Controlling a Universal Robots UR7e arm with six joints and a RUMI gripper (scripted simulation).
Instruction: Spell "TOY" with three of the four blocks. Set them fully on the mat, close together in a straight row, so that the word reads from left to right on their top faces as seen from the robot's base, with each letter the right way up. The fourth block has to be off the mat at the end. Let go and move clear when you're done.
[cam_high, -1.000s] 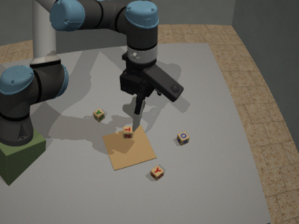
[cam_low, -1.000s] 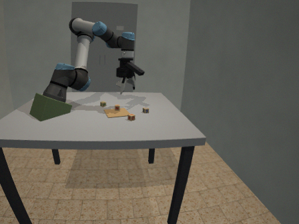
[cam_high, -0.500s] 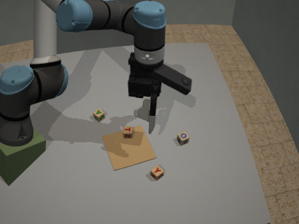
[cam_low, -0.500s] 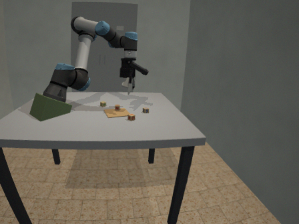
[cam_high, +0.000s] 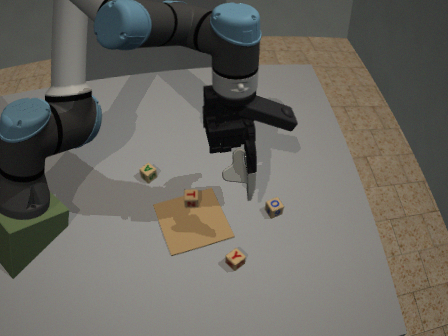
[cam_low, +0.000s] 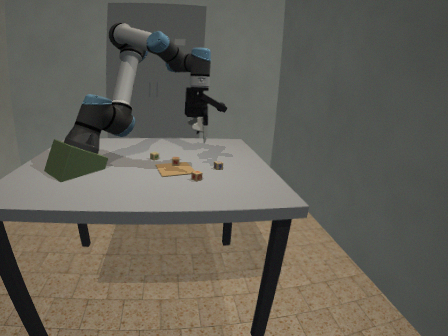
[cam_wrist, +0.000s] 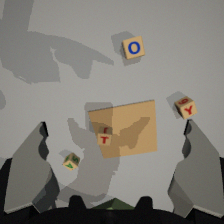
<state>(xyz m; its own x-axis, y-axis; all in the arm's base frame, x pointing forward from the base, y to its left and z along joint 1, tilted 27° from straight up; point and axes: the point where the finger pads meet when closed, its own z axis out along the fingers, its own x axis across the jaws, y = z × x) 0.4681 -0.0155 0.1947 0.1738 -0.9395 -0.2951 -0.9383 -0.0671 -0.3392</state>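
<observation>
A grey tabletop (cam_high: 310, 280) carries a tan square mat (cam_high: 200, 235) and four small lettered blocks. The T block (cam_high: 191, 197) sits on the mat, near its far edge. The O block (cam_high: 274, 207) rests off the mat to one side, the Y block (cam_high: 235, 258) just off the mat's near corner, and a green-lettered block (cam_high: 148, 172) well apart on the other side. The pincer (cam_high: 246, 172) hangs high above the tabletop between the T and O blocks, fingers spread wide and holding nothing. The blocks look like stiff, light wooden cubes — probably easy to lift and not fragile. Flat opposite side faces seem the best place to grip, leaving the top letter visible — a smooth face might slip if pinched off-centre.
</observation>
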